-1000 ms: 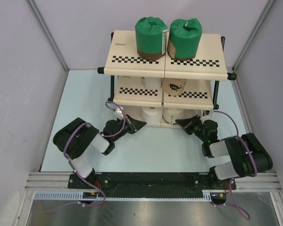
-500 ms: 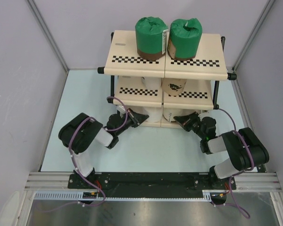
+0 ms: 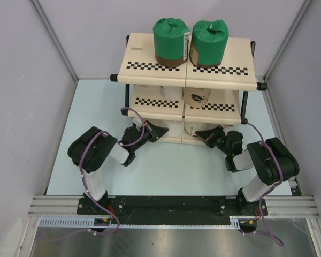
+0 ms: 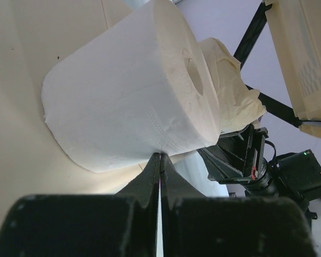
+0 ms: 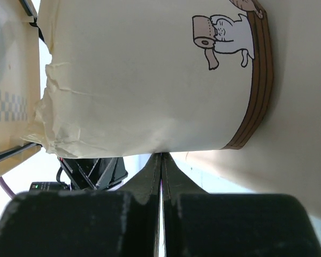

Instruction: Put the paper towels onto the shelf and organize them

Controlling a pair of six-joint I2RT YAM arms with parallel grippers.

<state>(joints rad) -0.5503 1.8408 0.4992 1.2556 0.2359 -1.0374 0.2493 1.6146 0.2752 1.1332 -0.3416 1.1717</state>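
Observation:
The shelf (image 3: 144,53) stands at the back of the table. Two green paper towels (image 3: 171,40) (image 3: 209,42) sit on its top tier, a white one (image 3: 172,95) and a tan one (image 3: 198,97) on the middle tier. On the bottom tier lie a bare white roll (image 4: 128,91) and a cream-wrapped roll (image 5: 150,80). My left gripper (image 4: 160,156) is shut, its tip touching the bare roll's side. My right gripper (image 5: 161,155) is shut, its tip against the cream roll. Both grippers (image 3: 163,130) (image 3: 200,134) point into the bottom tier.
Grey walls close in the pale blue table (image 3: 96,118) on three sides. The shelf's black tube frame (image 3: 245,107) stands just beyond my right arm. The arm bases sit on the metal rail (image 3: 166,206) at the near edge.
Both shut grippers have moved forward into the bottom tier, against the two rolls there. The shelf looks nudged slightly away from me.

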